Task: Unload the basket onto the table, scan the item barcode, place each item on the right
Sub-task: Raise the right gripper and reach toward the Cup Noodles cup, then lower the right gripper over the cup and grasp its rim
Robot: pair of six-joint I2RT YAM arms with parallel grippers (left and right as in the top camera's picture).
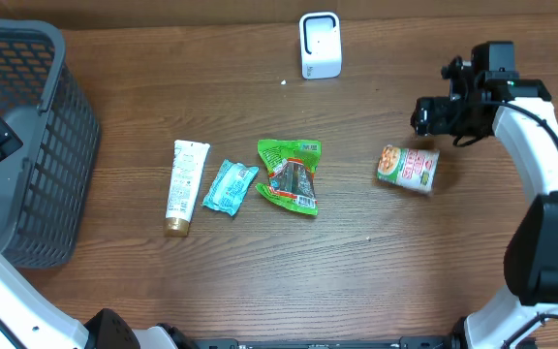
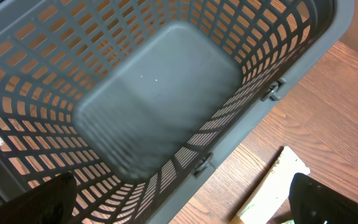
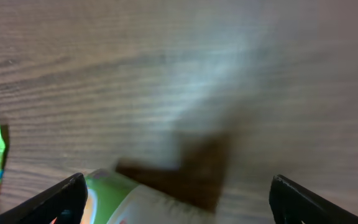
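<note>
The right gripper (image 3: 178,185) is wide open and holds nothing. Its two fingers (image 3: 64,199) stand far apart, with only the table (image 3: 241,74) between them.

Just under it lies the can (image 1: 408,168), on its side. From the right wrist camera the can peeks in at the bottom, closer to one finger than to the other. The gripper is not touching it. I think the can is the thing to scan, because it is the one right by the open gripper.

A bit farther from the gripper, past the can, lies a green packet (image 1: 292,174). Beyond that is a small blue packet (image 1: 230,186), then a white tube (image 1: 185,186). They all lie flat on the table, near each other.

Off to the other side and well away from the gripper stands the white scanner (image 1: 320,45), upright near the table's back edge.

Farthest away is the grey basket (image 1: 37,184). The left gripper (image 2: 179,183) hangs over it, open too, with nothing in it. The basket looks empty inside.

So the step looks like reaching for the can. Nothing has been lifted yet. Next, the right gripper needs to line up so the can sits in the middle between its fingers, come down, and close on the round sides. Then it should lift the can and turn it so the barcode faces the scanner. I cannot see where the barcode is. The can is round, so it may roll if a finger bumps it.
</note>
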